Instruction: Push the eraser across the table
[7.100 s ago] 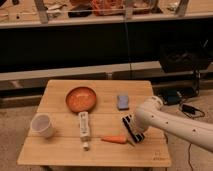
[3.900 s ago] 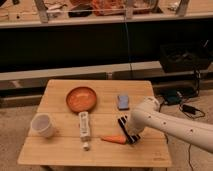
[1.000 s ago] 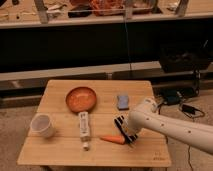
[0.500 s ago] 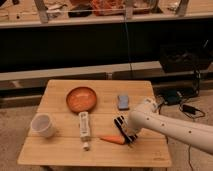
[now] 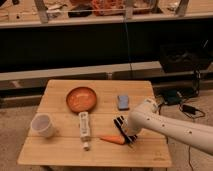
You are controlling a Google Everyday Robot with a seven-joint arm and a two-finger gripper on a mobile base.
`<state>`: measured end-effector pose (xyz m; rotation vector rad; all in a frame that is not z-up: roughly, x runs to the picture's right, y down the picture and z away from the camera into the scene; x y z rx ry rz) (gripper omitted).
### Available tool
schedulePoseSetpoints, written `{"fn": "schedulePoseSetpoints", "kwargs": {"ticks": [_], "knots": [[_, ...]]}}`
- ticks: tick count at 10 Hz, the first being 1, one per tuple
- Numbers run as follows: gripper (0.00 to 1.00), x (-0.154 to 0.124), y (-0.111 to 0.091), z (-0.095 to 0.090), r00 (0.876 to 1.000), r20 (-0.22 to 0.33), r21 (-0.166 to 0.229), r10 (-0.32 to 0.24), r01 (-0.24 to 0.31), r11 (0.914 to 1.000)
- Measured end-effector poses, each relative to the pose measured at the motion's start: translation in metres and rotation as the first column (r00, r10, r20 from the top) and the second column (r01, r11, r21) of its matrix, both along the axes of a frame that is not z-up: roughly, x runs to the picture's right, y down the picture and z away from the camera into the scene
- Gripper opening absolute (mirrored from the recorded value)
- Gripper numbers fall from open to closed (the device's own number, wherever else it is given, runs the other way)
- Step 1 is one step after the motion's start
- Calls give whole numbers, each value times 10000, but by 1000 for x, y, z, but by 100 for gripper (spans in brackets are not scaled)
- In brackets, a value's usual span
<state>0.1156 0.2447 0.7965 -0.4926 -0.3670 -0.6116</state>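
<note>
The eraser (image 5: 121, 126), a small black block with pale stripes, lies on the light wooden table (image 5: 60, 152) right of centre, just above the orange carrot (image 5: 112, 140). My gripper (image 5: 130, 136) is at the end of the white arm (image 5: 165, 127), which reaches in from the right. It is low over the table, right against the eraser's right side. The arm's wrist hides most of the gripper, and where the gripper ends and the eraser begins is hard to tell.
An orange bowl (image 5: 81, 99) sits at the back centre, with a blue-grey sponge (image 5: 123, 101) to its right. A white bottle (image 5: 84, 127) lies left of the carrot and a white cup (image 5: 42, 125) stands at the left. Cables and a black bin are on the floor to the right.
Over the last seconds the gripper and the eraser have shifted a little to the left, toward the carrot. In the last half second almost nothing has moved.
</note>
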Motion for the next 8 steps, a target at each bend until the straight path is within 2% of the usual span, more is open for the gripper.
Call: {"fn": "schedulePoseSetpoints", "kwargs": {"ticks": [8], "knots": [[1,-7,0,5,9996,238,184,-154,149,9997]]}}
